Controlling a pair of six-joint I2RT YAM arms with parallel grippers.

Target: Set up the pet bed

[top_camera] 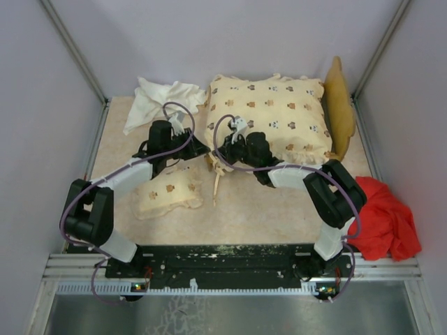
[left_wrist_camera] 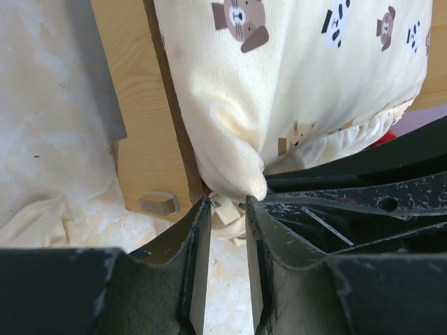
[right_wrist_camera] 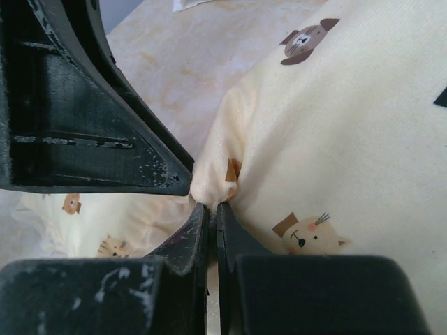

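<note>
The cream animal-print cushion point(top_camera: 269, 115) lies over the light wooden bed frame, whose wavy headboard point(top_camera: 340, 105) stands up at its right end. My right gripper point(top_camera: 225, 148) is shut on the cushion's near-left corner point(right_wrist_camera: 216, 178), the fabric pinched between its tips point(right_wrist_camera: 213, 204). My left gripper point(top_camera: 201, 149) sits right beside it with its jaws apart point(left_wrist_camera: 228, 209). The corner's loose cream ties lie between its tips. A pale wood frame panel point(left_wrist_camera: 143, 139) shows under the cushion point(left_wrist_camera: 293, 84). The small matching pillow point(top_camera: 167, 192) lies flat on the table under the left arm.
A crumpled white cloth point(top_camera: 157, 98) lies at the back left. A red cloth point(top_camera: 384, 220) is heaped at the right edge beside the right arm. Grey walls close in both sides and the back. The two grippers are nearly touching.
</note>
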